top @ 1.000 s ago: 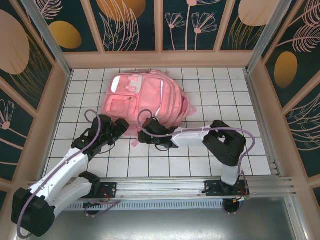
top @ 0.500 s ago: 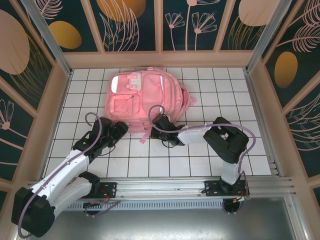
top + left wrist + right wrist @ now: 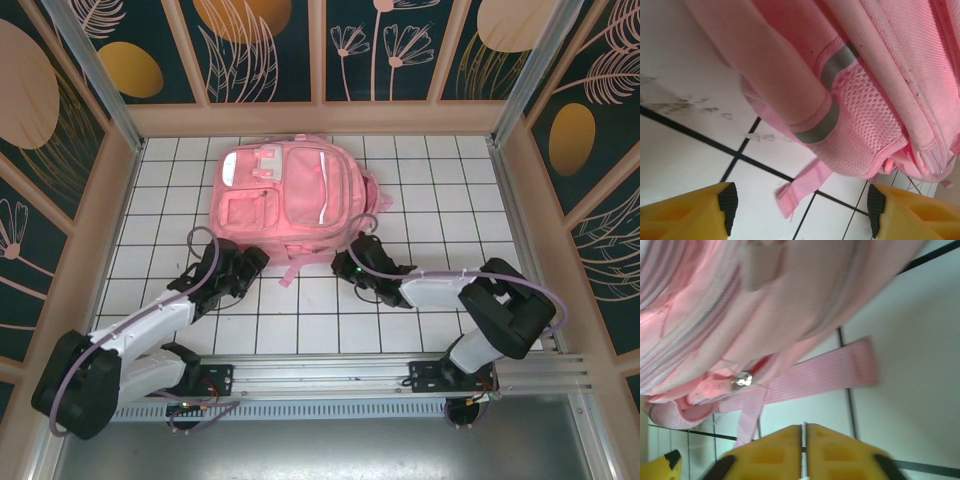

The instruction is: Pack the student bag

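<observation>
The right end effector (image 3: 351, 268) has drawn back from the bag (image 3: 285, 190), now squared up near the back middle of the table (image 3: 450, 200), pressed together empty, the left end effector (image 3: 250, 262) spread beside its near edge, so opening likely remains.

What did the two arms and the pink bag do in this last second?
The student bag swung from a slant to lie square on the tiled table. The right pincer slid rightward along the bag's near edge, its arm swinging out; it is now shut with nothing in it. The left pincer crept slightly right, toward the bag. The left pincer stayed open and the bag stayed flat.
</observation>
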Controlling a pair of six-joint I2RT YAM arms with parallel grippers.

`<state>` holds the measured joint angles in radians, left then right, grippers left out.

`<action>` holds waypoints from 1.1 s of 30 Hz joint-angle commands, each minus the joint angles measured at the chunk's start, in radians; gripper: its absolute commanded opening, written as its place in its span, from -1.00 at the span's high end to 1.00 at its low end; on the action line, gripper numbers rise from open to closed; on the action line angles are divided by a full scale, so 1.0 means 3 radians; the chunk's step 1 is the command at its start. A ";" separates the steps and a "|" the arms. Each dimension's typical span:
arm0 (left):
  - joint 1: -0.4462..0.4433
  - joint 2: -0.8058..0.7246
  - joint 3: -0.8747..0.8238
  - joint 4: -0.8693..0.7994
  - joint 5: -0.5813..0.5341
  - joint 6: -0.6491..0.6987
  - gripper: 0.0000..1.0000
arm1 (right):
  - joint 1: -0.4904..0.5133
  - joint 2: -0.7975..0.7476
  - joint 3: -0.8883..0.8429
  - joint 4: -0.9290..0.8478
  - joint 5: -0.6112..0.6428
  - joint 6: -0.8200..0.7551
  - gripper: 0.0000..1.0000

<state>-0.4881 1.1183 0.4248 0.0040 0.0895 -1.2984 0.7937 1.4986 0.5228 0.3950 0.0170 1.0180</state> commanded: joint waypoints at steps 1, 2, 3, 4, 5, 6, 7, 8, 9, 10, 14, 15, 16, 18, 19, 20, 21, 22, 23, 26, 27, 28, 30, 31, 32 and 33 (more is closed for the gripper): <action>-0.0059 0.0219 0.0116 0.0386 -0.0107 -0.0154 -0.34 | -0.0132 -0.0262 -0.0282 0.0575 -0.0141 0.0228 0.50; -0.0069 0.0291 0.0087 0.0471 -0.0109 -0.0198 -0.30 | -0.0175 -0.0331 -0.0344 0.0606 -0.0150 0.0246 0.44; -0.0079 0.0363 0.0061 0.0569 -0.0113 -0.0234 -0.26 | -0.0209 -0.0392 -0.0395 0.0661 -0.0170 0.0250 0.39; -0.0086 0.0412 0.0050 0.0624 -0.0135 -0.0255 -0.23 | -0.0230 -0.0432 -0.0424 0.0713 -0.0200 0.0248 0.36; -0.0087 0.0467 0.0038 0.0660 -0.0172 -0.0271 -0.20 | -0.0247 -0.0449 -0.0434 0.0748 -0.0245 0.0231 0.32; -0.0091 0.0513 0.0042 0.0702 -0.0207 -0.0271 -0.16 | -0.0253 -0.0446 -0.0403 0.0733 -0.0295 0.0209 0.29; -0.0088 0.0547 0.0050 0.0723 -0.0250 -0.0259 -0.13 | -0.0253 -0.0430 -0.0367 0.0696 -0.0316 0.0193 0.27; -0.0087 0.0588 0.0070 0.0733 -0.0292 -0.0249 -0.08 | -0.0251 -0.0390 -0.0338 0.0682 -0.0348 0.0186 0.23; -0.0091 0.0627 0.0083 0.0756 -0.0319 -0.0235 0.01 | -0.0247 -0.0323 -0.0297 0.0683 -0.0404 0.0185 0.19; -0.0090 0.0662 0.0099 0.0777 -0.0342 -0.0219 0.12 | -0.0254 -0.0240 -0.0231 0.0638 -0.0461 0.0180 0.18; -0.0091 0.0800 0.0124 0.0818 -0.0353 -0.0188 0.56 | -0.0193 0.0211 0.0396 -0.0094 -0.0606 0.0013 0.24; -0.0091 0.0816 0.0114 0.0809 -0.0365 -0.0187 0.66 | -0.0159 0.0326 0.0564 -0.0274 -0.0617 -0.0056 0.28; -0.0090 0.0826 0.0087 0.0817 -0.0382 -0.0203 0.74 | -0.0116 0.0450 0.0749 -0.0478 -0.0612 -0.0133 0.32; -0.0091 0.0836 0.0030 0.0894 -0.0390 -0.0211 0.88 | -0.0044 0.0618 0.1022 -0.0802 -0.0476 -0.0200 0.38; -0.0091 0.0834 0.0010 0.0911 -0.0390 -0.0213 0.94 | -0.0023 0.0664 0.1097 -0.0849 -0.0430 -0.0227 0.39; -0.0091 0.0843 -0.0003 0.0929 -0.0389 -0.0213 1.00 | -0.0005 0.0715 0.1166 -0.0868 -0.0402 -0.0236 0.39; -0.0091 0.0844 -0.0012 0.0935 -0.0385 -0.0213 1.00 | 0.0007 0.0766 0.1225 -0.0902 -0.0389 -0.0243 0.39; -0.0089 0.0850 -0.0020 0.0953 -0.0380 -0.0208 1.00 | 0.0013 0.0838 0.1301 -0.0937 -0.0405 -0.0248 0.39; -0.0090 0.0861 -0.0026 0.0966 -0.0375 -0.0208 1.00 | 0.0030 0.0914 0.1392 -0.0984 -0.0411 -0.0244 0.40; -0.0089 0.0902 -0.0040 0.1024 -0.0341 -0.0213 1.00 | 0.0087 0.1106 0.1613 -0.1152 -0.0317 -0.0166 0.27; -0.0090 0.0918 -0.0040 0.1034 -0.0325 -0.0213 1.00 | 0.0098 0.1158 0.1671 -0.1219 -0.0281 -0.0121 0.22; -0.0091 0.0933 -0.0051 0.1058 -0.0315 -0.0222 1.00 | 0.0113 0.1219 0.1738 -0.1287 -0.0252 -0.0089 0.16; -0.0090 0.0959 -0.0065 0.1100 -0.0298 -0.0238 1.00 | 0.0162 0.1349 0.1896 -0.1465 -0.0228 -0.0107 0.11; -0.0091 0.0962 -0.0066 0.1102 -0.0298 -0.0236 1.00 | 0.0202 0.1399 0.1981 -0.1602 -0.0166 -0.0136 0.11; -0.0091 0.0968 -0.0063 0.1104 -0.0298 -0.0238 1.00 | 0.0241 0.1439 0.2039 -0.1690 -0.0131 -0.0183 0.11; -0.0091 0.0962 -0.0061 0.1099 -0.0306 -0.0240 1.00 | 0.0257 0.1454 0.2063 -0.1745 -0.0116 -0.0216 0.12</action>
<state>-0.5167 1.3922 0.4202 0.3092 0.0040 -1.3632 0.8330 1.8950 1.0901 -0.0338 -0.0410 0.9775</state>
